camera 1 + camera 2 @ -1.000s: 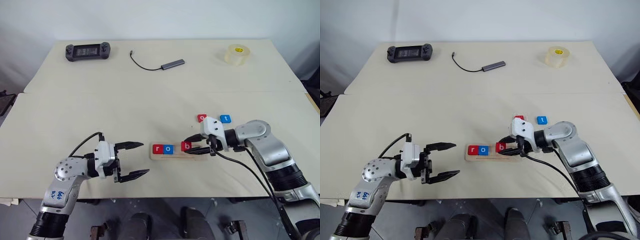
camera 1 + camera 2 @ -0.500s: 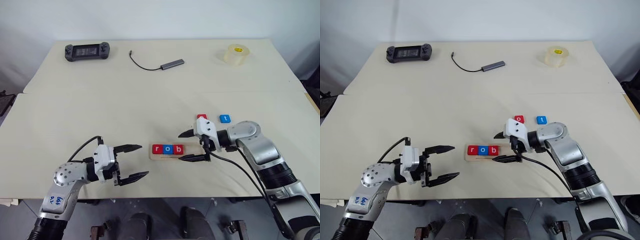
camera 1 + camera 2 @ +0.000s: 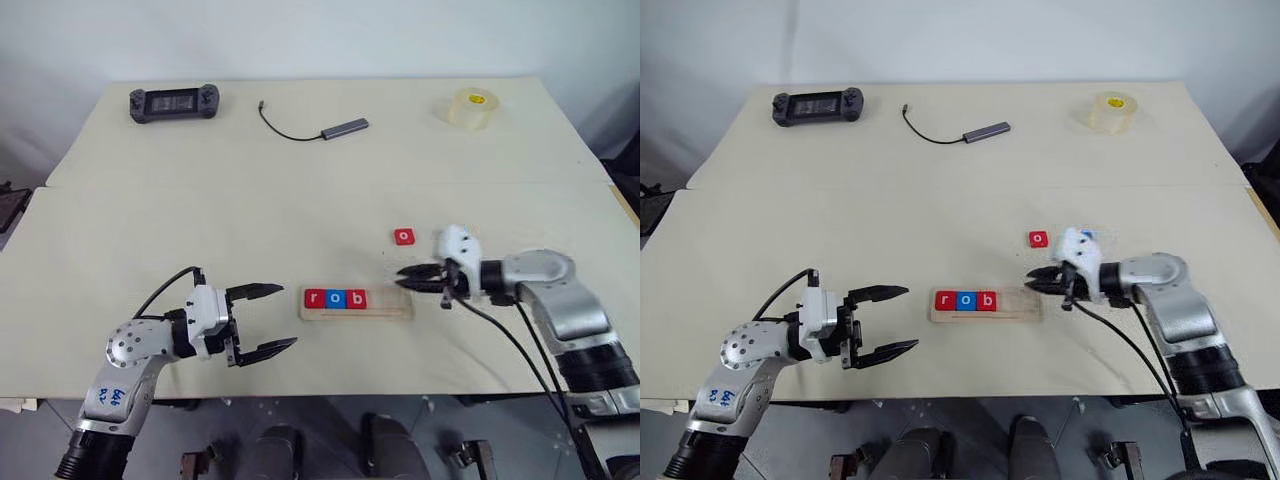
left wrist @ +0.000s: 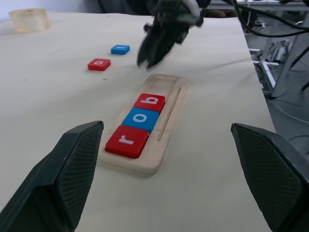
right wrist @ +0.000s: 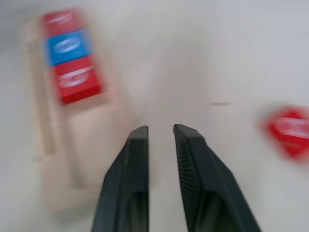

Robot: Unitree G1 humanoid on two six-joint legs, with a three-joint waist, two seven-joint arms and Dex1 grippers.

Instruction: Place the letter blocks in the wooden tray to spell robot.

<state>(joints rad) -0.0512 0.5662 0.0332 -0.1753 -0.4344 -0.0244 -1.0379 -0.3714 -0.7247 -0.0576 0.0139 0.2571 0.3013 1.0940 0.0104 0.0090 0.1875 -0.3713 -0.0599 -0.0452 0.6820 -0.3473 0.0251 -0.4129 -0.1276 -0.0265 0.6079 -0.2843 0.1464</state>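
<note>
Now the wooden tray (image 3: 357, 303) lies on the surface (image 3: 300, 190) between the two tools, holding red r (image 3: 315, 298), blue o (image 3: 336, 298) and red b (image 3: 356, 298) at its left end. Just past its bare right end hangs the right tool (image 3: 408, 276), fingers drawn narrow with nothing between them. Another red o block (image 3: 403, 236) sits just beyond it. Well left of the tray, the left tool (image 3: 280, 318) gapes wide and empty.

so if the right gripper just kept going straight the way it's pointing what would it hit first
Probably the empty right end of the wooden tray. The right gripper points left and slightly down, its fingers nearly closed with nothing between them. Past that lies the red b block, but depth is hard to judge.
</note>
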